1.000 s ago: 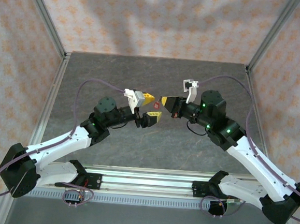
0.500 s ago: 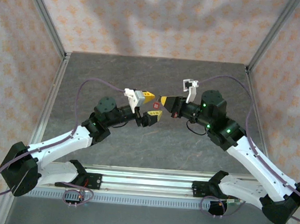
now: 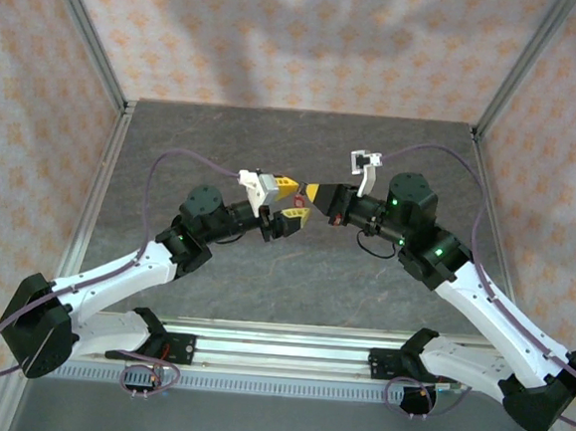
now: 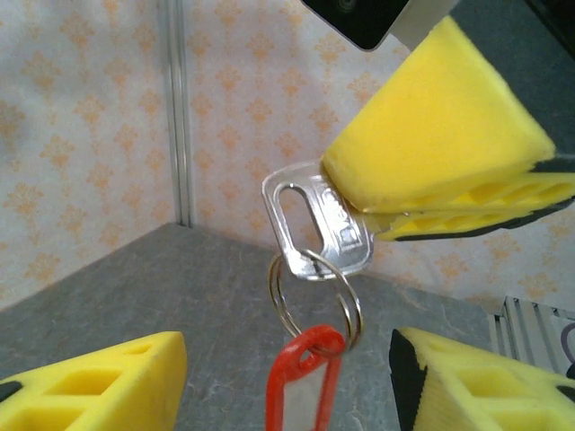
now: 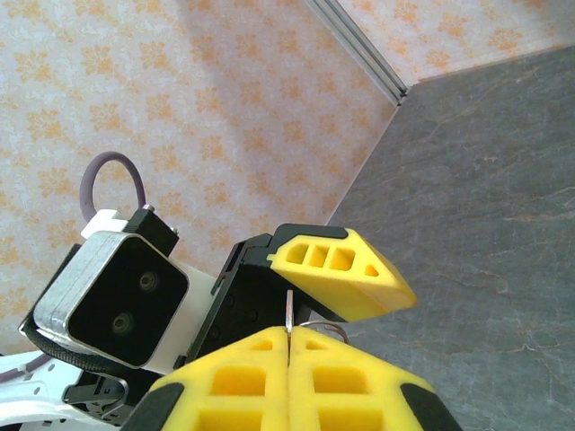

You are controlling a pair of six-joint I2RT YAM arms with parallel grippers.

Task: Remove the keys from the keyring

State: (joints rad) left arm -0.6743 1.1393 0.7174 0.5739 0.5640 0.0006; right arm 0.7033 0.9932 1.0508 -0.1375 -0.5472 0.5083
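The key (image 4: pixel 313 223), a flat silvery piece with a slotted head, is held in mid-air above the table (image 3: pixel 292 296), its head free and its far end buried between yellow foam pads. The keyring (image 4: pixel 305 346) hangs from the key toward 6 o'clock: a thin wire ring threaded through the key's hole, with a red tag dangling below it. The right gripper (image 4: pixel 377 211) reaches in from 2 o'clock and is clenched on the key; in its own wrist view its pads (image 5: pixel 225 382) meet with a thin metal edge standing up between them. The left gripper (image 4: pixel 287 395) is released, its fingers (image 4: pixel 94 386) standing at 9 and 3 o'clock of the red tag, apart from it on both sides. From above, the left gripper (image 3: pixel 293 201) and right gripper (image 3: pixel 313 193) meet tip to tip a little toward 12 o'clock of the table's centre, the arms rising from 8 and 4 o'clock.
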